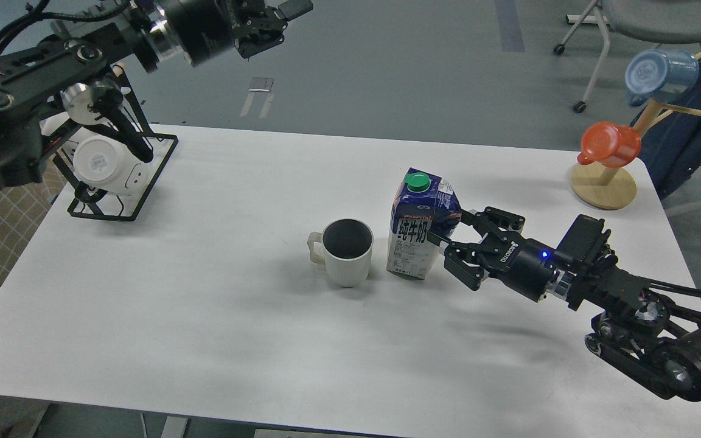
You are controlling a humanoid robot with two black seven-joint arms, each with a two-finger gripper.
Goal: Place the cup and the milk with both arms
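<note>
The cup [347, 252], a white ribbed mug with a dark inside and its handle to the left, stands upright on the white table [204, 316] near the middle. The milk [421, 226], a blue and white carton with a green cap, is right beside it, apart from it and tilted. My right gripper [455, 242] comes in from the right and has its fingers on the carton's right side. My left gripper [279, 23] is high at the top left, beyond the table's far edge, open and empty, far from the cup.
A black wire rack [143, 182] holding a white mug [104, 163] stands at the table's far left. A wooden cup stand [604, 185] at the far right carries an orange cup [610, 144] and a translucent blue cup [661, 72]. A chair stands beyond.
</note>
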